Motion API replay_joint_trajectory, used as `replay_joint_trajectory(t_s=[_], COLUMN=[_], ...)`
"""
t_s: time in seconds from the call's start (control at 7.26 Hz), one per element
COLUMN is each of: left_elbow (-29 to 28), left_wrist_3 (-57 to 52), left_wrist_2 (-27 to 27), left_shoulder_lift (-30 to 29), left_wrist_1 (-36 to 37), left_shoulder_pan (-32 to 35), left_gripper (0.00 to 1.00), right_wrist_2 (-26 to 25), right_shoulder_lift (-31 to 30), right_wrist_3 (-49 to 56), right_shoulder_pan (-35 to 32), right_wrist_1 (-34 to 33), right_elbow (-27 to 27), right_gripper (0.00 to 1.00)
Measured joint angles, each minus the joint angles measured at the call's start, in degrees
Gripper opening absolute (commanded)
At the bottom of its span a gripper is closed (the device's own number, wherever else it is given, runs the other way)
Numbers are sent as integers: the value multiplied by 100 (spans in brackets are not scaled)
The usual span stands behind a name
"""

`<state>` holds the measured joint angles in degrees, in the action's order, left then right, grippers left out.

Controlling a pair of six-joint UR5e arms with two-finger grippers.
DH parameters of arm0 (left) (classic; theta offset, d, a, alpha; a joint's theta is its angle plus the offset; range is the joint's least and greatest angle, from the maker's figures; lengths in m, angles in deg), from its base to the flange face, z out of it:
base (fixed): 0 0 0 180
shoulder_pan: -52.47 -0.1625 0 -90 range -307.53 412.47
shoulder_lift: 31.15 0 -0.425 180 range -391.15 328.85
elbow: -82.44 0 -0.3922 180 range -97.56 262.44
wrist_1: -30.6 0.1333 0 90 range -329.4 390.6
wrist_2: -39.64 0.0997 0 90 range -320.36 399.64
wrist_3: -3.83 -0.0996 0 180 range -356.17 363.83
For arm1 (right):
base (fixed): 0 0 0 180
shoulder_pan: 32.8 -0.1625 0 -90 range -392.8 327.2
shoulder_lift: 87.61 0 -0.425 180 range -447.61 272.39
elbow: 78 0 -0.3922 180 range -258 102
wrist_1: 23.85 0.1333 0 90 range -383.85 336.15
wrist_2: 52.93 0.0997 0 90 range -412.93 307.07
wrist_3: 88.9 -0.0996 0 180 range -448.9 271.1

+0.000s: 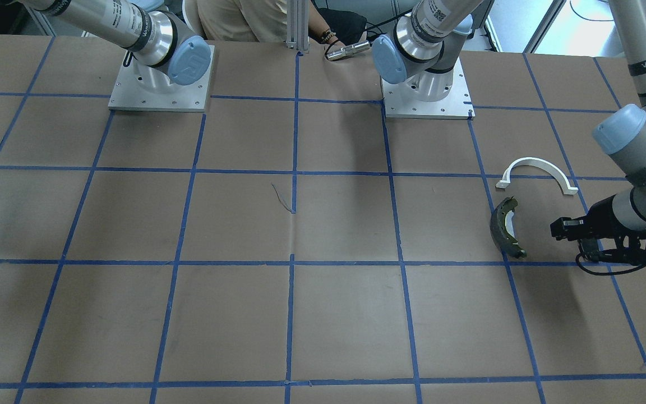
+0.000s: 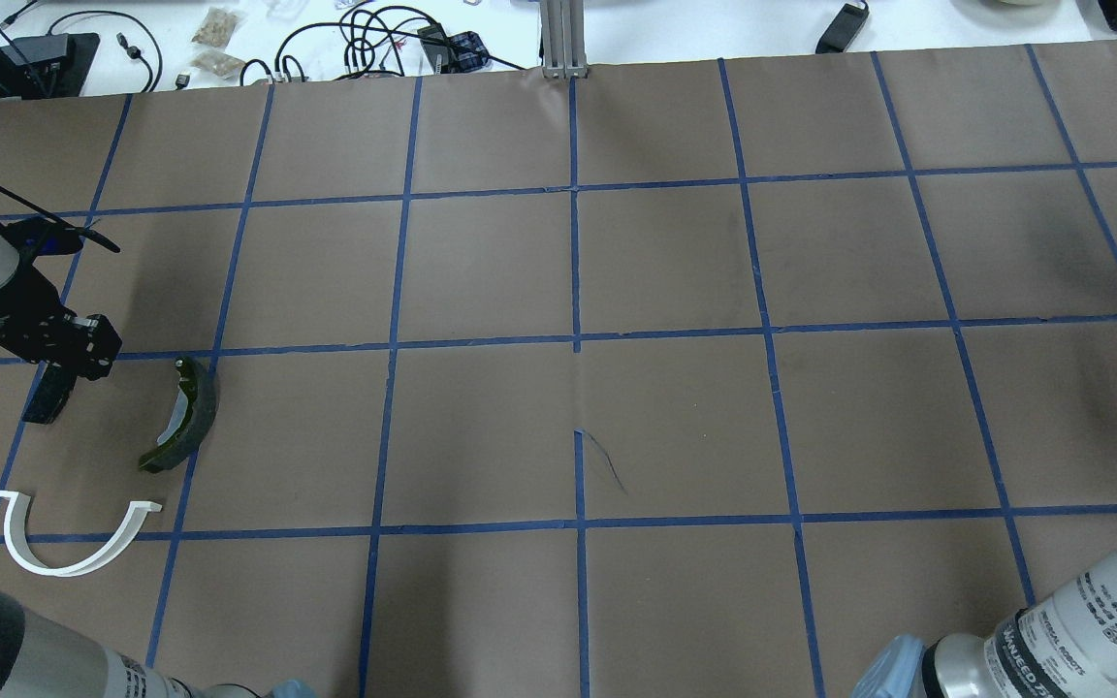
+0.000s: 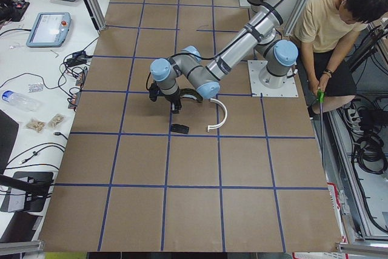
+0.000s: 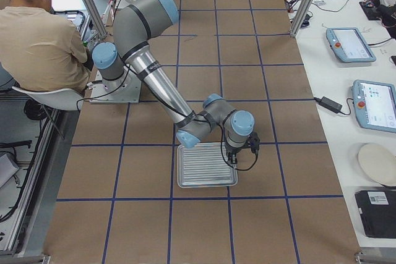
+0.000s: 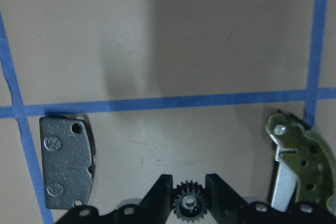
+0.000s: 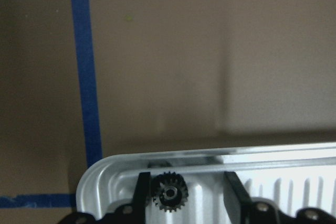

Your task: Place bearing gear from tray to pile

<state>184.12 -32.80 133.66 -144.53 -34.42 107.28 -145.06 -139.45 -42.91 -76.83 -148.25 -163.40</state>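
In the left wrist view my left gripper (image 5: 188, 196) is shut on a small black toothed bearing gear (image 5: 188, 203), low over the table. The pile lies around it: a grey oblong pad (image 5: 67, 163), a grey-olive brake shoe (image 5: 307, 156) and a white plastic arch (image 2: 64, 553). In the right wrist view my right gripper (image 6: 184, 192) is open over a corner of the shiny silver tray (image 6: 105, 182). A second black gear (image 6: 167, 195) lies in the tray between its fingers, close to the left finger (image 6: 142, 192).
The table is brown paper with a blue tape grid. The tray (image 4: 207, 165) sits at the robot's right end, the pile at its left end. A seated person (image 3: 339, 22) is behind the arm bases (image 1: 160, 90). Cables and tablets lie beyond the far table edge.
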Motion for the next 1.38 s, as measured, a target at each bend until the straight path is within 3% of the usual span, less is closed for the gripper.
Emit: replay_joint_trajectory(t_s=[0.14, 0.28, 0.96, 1.1, 1.24, 1.38], left_elbow=[147, 294, 581, 629, 651, 660], left_wrist_3=[5, -2, -35, -36, -37, -35], left_wrist_2=[-16, -23, -6, -1, -3, -11], left_shoulder_lift=[28, 77, 51, 46, 47, 53], left_wrist_1=[53, 77, 127, 140, 144, 148], left_shoulder_pan=[8, 31, 18, 15, 9, -5], left_gripper=[0, 0, 0, 28, 86, 100], right_wrist_2=[1, 2, -5, -27, -32, -11], right_shoulder_lift=[0, -1, -230, -489, -763, -987], right_wrist_3=[-2, 3, -133, -345, -660, -1165], right_shoulder_pan=[0, 0, -298, -603, -1036, -1594], right_wrist_1=[-2, -9, 24, 203, 581, 947], right_elbow=[-2, -1, 40, 22, 1, -33], right_gripper=[8, 0, 0, 0, 0, 0])
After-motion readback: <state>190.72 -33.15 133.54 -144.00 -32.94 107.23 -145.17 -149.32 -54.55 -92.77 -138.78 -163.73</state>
